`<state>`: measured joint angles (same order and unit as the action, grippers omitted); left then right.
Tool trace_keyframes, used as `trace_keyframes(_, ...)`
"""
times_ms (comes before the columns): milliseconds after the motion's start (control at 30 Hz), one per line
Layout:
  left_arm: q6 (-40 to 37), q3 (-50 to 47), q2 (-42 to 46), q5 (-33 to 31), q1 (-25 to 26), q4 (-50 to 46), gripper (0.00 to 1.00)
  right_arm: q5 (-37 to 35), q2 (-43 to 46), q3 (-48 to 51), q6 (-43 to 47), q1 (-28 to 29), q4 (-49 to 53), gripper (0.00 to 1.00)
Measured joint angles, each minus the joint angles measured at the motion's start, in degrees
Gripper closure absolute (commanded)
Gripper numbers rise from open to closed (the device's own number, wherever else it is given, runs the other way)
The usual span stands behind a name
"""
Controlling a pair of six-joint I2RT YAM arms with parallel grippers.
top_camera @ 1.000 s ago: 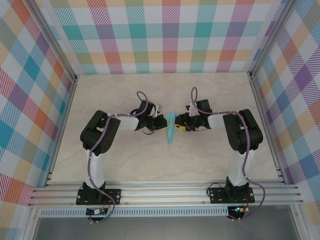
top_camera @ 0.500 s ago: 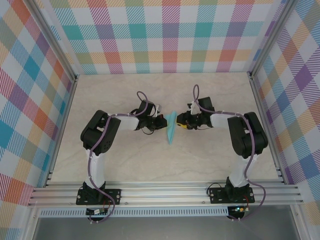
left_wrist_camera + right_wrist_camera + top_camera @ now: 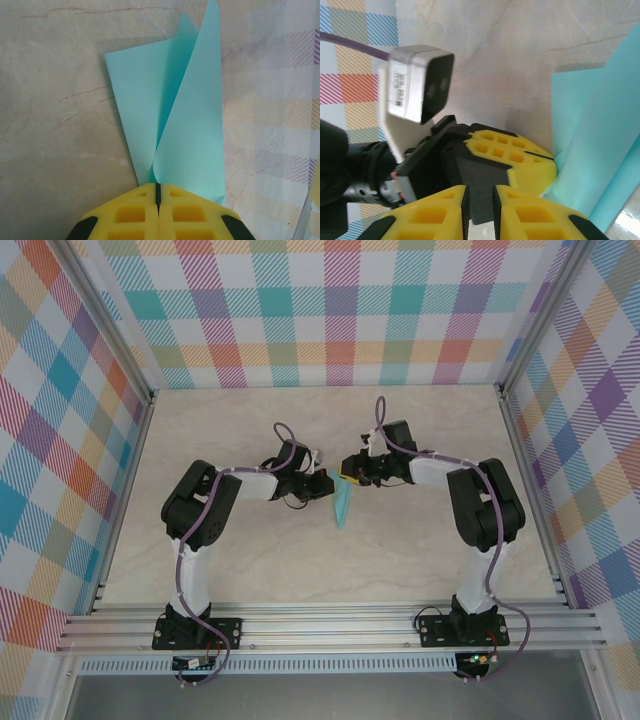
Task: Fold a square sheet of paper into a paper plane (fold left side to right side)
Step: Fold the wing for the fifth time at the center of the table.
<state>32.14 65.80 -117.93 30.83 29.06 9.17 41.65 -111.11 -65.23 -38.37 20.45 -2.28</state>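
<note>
The paper plane (image 3: 185, 115) is thin and limp; hold it at the crease, where your left gripper (image 3: 157, 189) pinches it. Your right gripper (image 3: 479, 197) stands slightly parted, empty.

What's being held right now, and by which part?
The left gripper pinches the plane by its edge near the wide end; the right gripper holds nothing.
</note>
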Motion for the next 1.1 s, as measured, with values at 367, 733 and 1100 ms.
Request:
trace_keyframes(367, 0.0, 0.0, 0.0, -0.3, 0.0, -0.1, 1.00, -0.3, -4.7, -1.1, 0.2, 0.0, 2.1, 0.79)
trace_keyframes(733, 0.0, 0.0, 0.0, -0.4, 0.0, -0.1, 1.00, -1.6, -5.4, -1.6, 1.7, 0.0, 3.9, 0.79)
trace_keyframes(1100, 0.0, 0.0, 0.0, -0.5, 0.0, -0.2, 1.00, -2.2, -5.7, -1.7, 2.9, 0.0, 4.5, 0.79)
